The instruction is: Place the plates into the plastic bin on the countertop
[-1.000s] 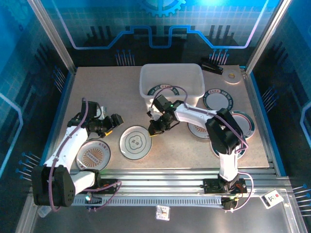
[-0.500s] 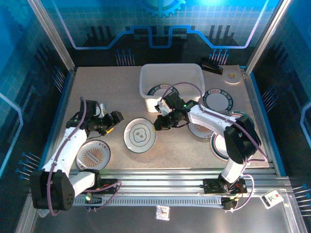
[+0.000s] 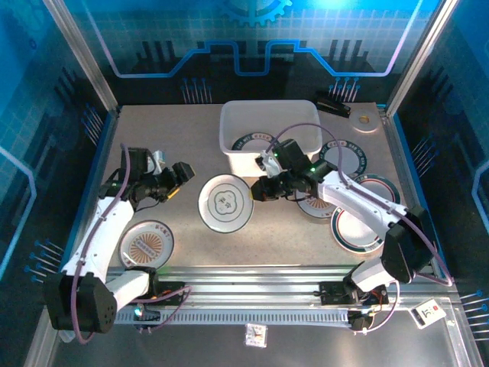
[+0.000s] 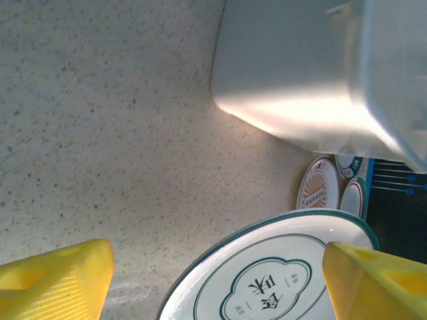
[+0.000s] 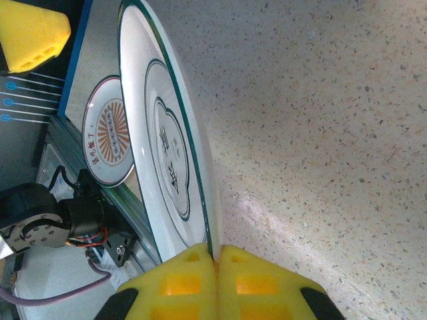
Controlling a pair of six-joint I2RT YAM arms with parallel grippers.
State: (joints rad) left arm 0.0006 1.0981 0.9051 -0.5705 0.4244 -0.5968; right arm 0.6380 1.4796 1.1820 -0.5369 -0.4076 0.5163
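I am holding a white plate (image 3: 226, 202) with a green flower shape drawn in its middle. My right jaws are clamping its rim. In the right wrist view my two yellow fingers (image 5: 180, 267) are pressing together on the thin edge. The plate looks lifted off the desk (image 3: 168, 130). It is hanging between my two arms, just in front of the big white bin (image 3: 269, 104), and it is not in the bin yet.

My left jaws are standing wide apart and holding nothing, close to the plate's left side.

A plate with a dark rim is lying inside the bin. A plate with an orange middle (image 3: 147, 243) is lying on the desk by my left arm. More plates (image 3: 357, 225) are lying on the desk on the right side.
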